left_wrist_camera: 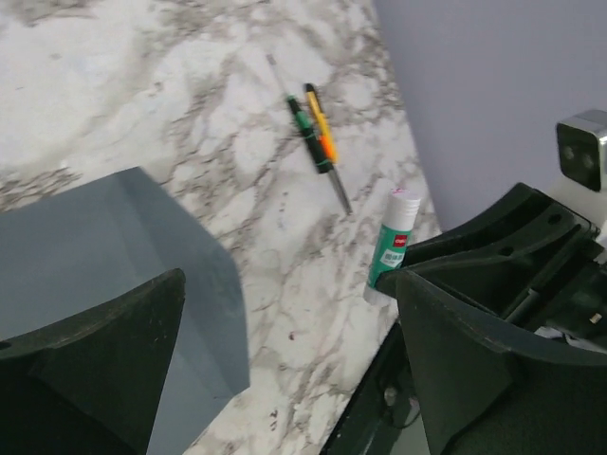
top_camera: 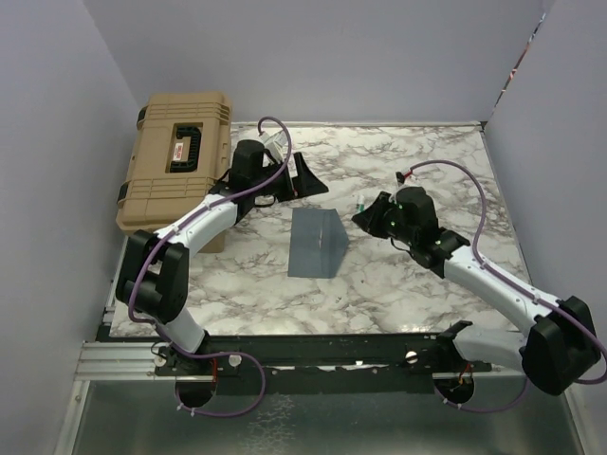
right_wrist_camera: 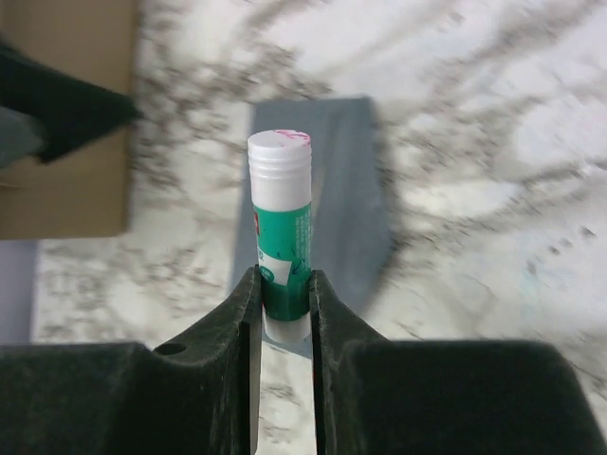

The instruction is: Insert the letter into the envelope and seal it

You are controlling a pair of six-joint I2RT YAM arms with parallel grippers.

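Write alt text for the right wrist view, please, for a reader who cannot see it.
The right gripper holds a green-and-white glue stick clamped between its jaws. Behind it, blurred, the blue-grey envelope lies on the marble table.

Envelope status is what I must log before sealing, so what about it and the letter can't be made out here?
- The letter: in no view; whether it sits inside the envelope cannot be told, the paper hides it.
- Envelope flap, right wrist view: blurred and partly behind the glue stick held by the right gripper.
- Envelope, left wrist view: cut off by the frame edge and the left gripper.
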